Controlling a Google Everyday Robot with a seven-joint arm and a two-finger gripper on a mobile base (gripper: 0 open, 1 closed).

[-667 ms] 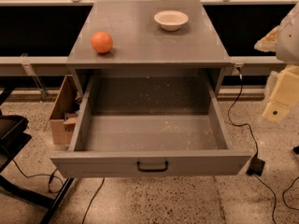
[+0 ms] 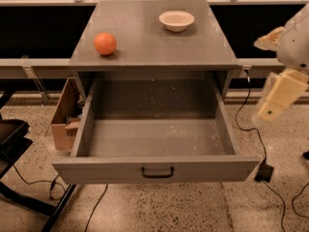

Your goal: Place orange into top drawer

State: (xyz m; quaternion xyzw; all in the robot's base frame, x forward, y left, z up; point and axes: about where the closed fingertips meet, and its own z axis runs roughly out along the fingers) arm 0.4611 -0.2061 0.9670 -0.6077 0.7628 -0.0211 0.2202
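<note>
The orange [image 2: 105,43] is seen resting on the flat grey top of the cabinet [image 2: 154,52], towards its left side and near its front edge, well apart from the shallow white bowl [image 2: 176,20] that is set towards the cabinet's back right. The top drawer [image 2: 96,170] is found pulled fully out from the front of the cabinet, its speckled floor bare and its dark bar handle [image 2: 157,172] facing the camera, so the opening step can be judged as already done. The gripper [image 2: 263,76] is held off the cabinet's right side, above the level of the cabinet top and well apart from the fruit; its two cream fingers [image 2: 280,98] are spread apart and nothing is pinched between them. The step in hand is therefore judged to be the reach for the fruit, with nothing yet grasped. For the next move, the gripper would have to be carried across the cabinet top to its left front part, lowered around the orange with the jaws wide enough for a round, smooth thing that may roll, and the bowl would have to be passed without being touched. The cabinet top is matte and level, with a faint ring mark in front of the bowl. To the left of the cabinet an open cardboard box [image 2: 63,120] is stood on the floor, with a dark frame [image 2: 14,139] beyond it; cables [image 2: 251,124] are trailed over the speckled floor [image 2: 159,207] to the cabinet's right and in front of it.
</note>
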